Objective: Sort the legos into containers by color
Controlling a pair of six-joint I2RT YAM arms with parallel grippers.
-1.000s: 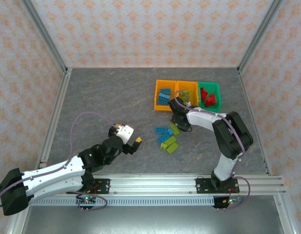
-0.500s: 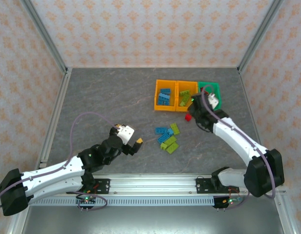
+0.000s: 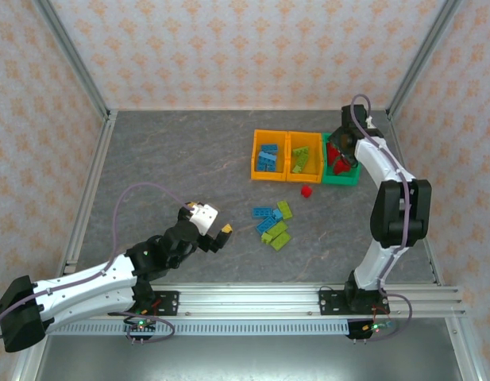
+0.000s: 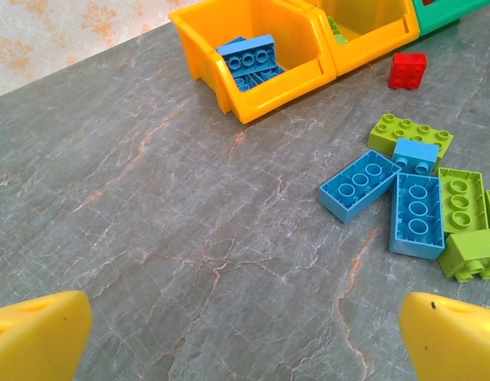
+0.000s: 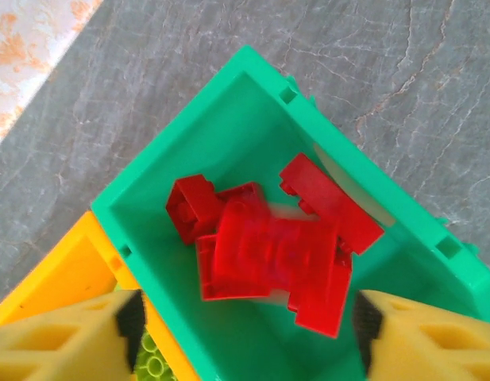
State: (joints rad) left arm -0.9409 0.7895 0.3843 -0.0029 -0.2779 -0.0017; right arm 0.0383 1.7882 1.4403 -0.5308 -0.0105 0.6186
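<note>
Sorting partly finished: toward the far right corner of the table [image 3: 173, 159] stand three bins in a row, touching. The left orange bin [image 3: 256, 159] holds blue bricks [image 3: 268, 156], the middle orange bin [image 3: 303, 133] holds lime bricks [image 3: 301, 158], and the green bin [image 3: 340, 181] holds red bricks [image 5: 268, 254]. One loose red brick [image 3: 306, 191] lies just in front of the bins, and a cluster of blue and lime bricks [image 3: 273, 225] waits near the table's middle. The right gripper [image 5: 245, 333] hovers over the green bin, fingers spread and empty. The left gripper [image 4: 245, 333] hangs wide apart, empty, near the cluster. Grey marbled tabletop, peach patterned walls [image 3: 245, 48], metal rails [image 3: 308, 298] along the near edge.
</note>
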